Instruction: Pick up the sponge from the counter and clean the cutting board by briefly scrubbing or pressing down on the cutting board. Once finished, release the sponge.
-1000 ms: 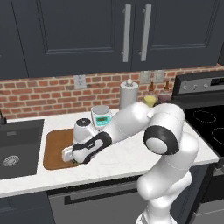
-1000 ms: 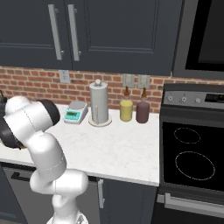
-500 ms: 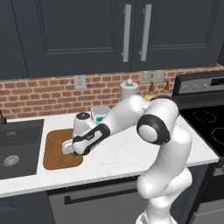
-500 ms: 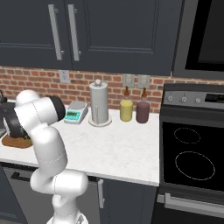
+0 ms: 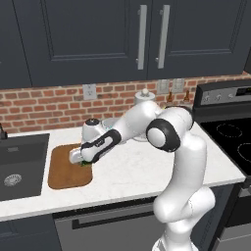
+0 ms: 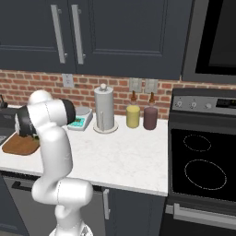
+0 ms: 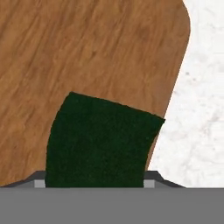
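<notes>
Over the cutting board (image 7: 87, 57) my gripper (image 5: 84, 159), clamped on the sponge (image 7: 98, 140), has shifted slightly while scrubbing.

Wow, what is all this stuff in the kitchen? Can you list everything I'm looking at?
sponge: one, dark green, held over the board's right part
cutting board: one, brown wood, on the counter beside the sink
counter: one, white marbled
sink: one, dark, left of the board
kitchen scale: one, pale teal, by the brick wall
paper towel holder: one, grey-white, right of the scale
bottles: two, one yellow and one dark red, near the stove
stove: one, black, at the counter's right end
cabinets: dark, above the counter
arm: one, white with dark joints
hand: one, shut on the sponge
</notes>
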